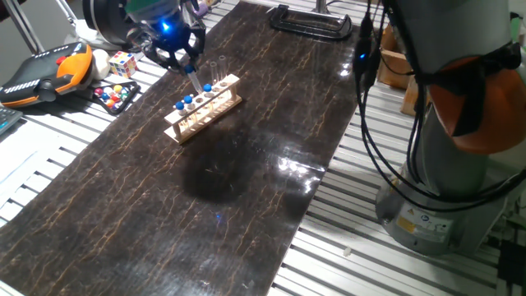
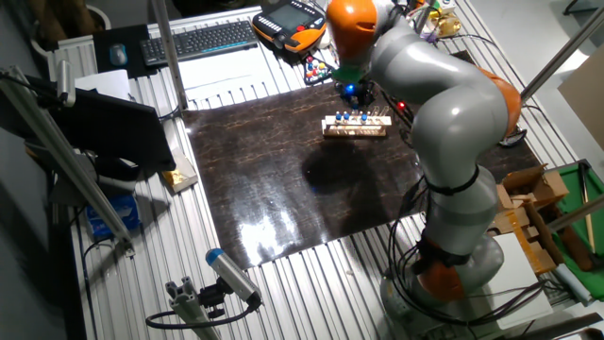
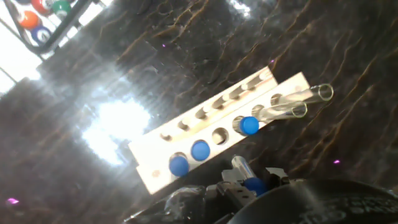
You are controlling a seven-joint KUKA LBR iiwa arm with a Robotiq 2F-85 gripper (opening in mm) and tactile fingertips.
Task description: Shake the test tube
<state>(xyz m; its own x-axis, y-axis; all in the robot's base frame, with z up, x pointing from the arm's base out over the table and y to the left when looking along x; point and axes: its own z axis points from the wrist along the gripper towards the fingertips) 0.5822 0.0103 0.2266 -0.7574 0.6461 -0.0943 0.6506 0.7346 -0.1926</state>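
Gripper (image 1: pixel 191 72) sits above the middle of the wooden rack (image 1: pixel 203 108), fingers narrow and closed on the test tube (image 1: pixel 196 81), which hangs clear of the rack with its lower end just above the row of tops. In the hand view the held tube (image 3: pixel 247 177) shows at the bottom edge between the fingertips, blue top toward the camera, lifted out of its hole. The other fixed view shows the gripper (image 2: pixel 355 92) just behind the rack (image 2: pixel 356 127), with a blue light glowing on the hand.

Rack contents, hand view: three blue-topped tubes (image 3: pixel 189 157) seated, one empty hole between them, and two clear open tubes (image 3: pixel 298 102) leaning out of the end holes. A row of pegs along the far side stands empty.

Rack lies on the dark marbled mat (image 1: pixel 246 189), toward its far left edge. The near and right stretches of mat carry nothing but glare. Off the mat's left edge, near the gripper: a rubik's cube (image 1: pixel 122 62), a triangle of billiard balls (image 1: pixel 116 94), and an orange-and-black teach pendant (image 1: pixel 48 72). A black clamp (image 1: pixel 311 20) lies at the mat's far end. The arm's cables (image 1: pixel 370 123) hang along the right edge.
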